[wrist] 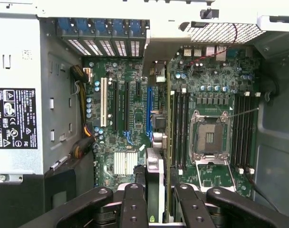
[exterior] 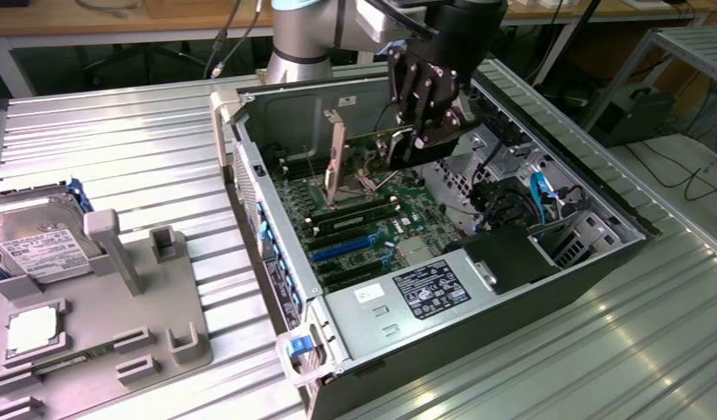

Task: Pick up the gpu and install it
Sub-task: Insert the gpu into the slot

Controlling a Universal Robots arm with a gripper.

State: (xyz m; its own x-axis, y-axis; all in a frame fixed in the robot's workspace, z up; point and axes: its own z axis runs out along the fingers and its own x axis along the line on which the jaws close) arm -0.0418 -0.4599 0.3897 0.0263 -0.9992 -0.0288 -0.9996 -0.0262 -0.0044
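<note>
Silver-grey tubular arm [exterior: 298, 39], black wrist [exterior: 469, 17], black linked jaws, round pivot screws [wrist: 102, 191]

Bright even light, glare on metal table [exterior: 638, 350]

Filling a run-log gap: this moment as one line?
gripper: shut on gpu | gpu: held over motherboard of open case | seated: not yet

Power supply label [wrist: 14, 118], print unreadable
</note>
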